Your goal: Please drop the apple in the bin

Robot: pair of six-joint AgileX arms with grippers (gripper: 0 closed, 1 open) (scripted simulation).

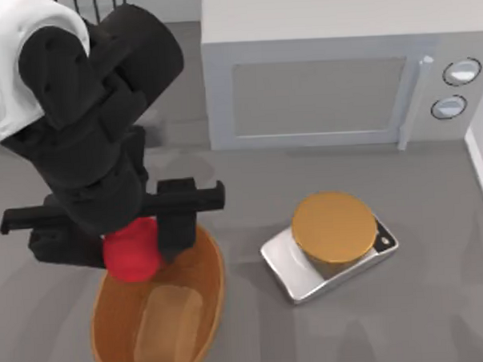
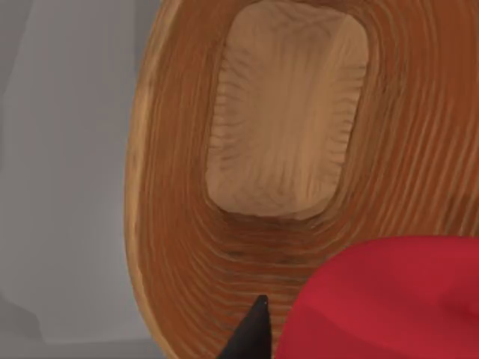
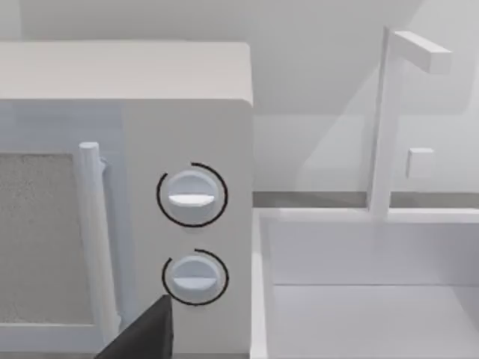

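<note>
I'm holding the apple clenched in my left gripper, hovering over the bin's upper rim. Release step coming, I'd judge: next I'm opening the fingers so it falls inside.

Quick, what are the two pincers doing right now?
Left pincer: closed on the small bright red apple, above the oval orange-brown woven basket.
Right pincer: holding nothing.
</note>
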